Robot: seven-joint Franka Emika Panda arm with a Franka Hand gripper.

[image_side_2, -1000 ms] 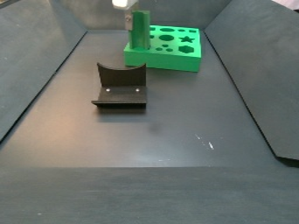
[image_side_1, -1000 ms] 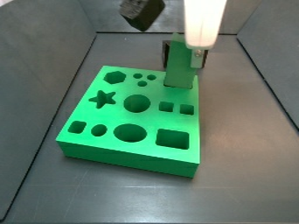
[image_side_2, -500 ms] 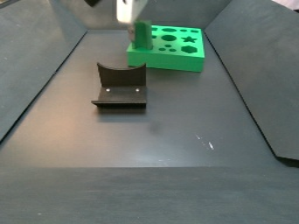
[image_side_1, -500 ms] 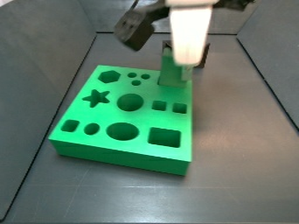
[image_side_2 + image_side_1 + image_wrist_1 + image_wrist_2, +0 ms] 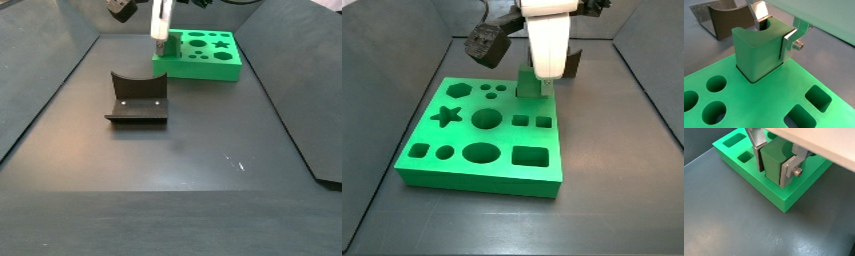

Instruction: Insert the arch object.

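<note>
The arch object (image 5: 756, 52) shows here as a green block with a semicircular notch in its upper face. It stands upright with its lower end in a hole near one edge of the green board (image 5: 764, 105). My gripper (image 5: 771, 37) is shut on it, with a silver finger (image 5: 789, 44) flat against each side. The same grip shows in a wrist view (image 5: 773, 168) on the block (image 5: 774, 158). In both side views the gripper (image 5: 535, 88) (image 5: 163, 42) hangs over the board (image 5: 476, 165) (image 5: 207, 62).
The dark L-shaped fixture (image 5: 136, 97) stands on the floor in front of the board, and shows in a wrist view (image 5: 724, 17). The board has star, round and square holes (image 5: 480, 152). Grey walls (image 5: 643, 90) enclose the floor.
The gripper with the arch object has shifted sideways and lower. The green board has slid a little across the floor with it.
</note>
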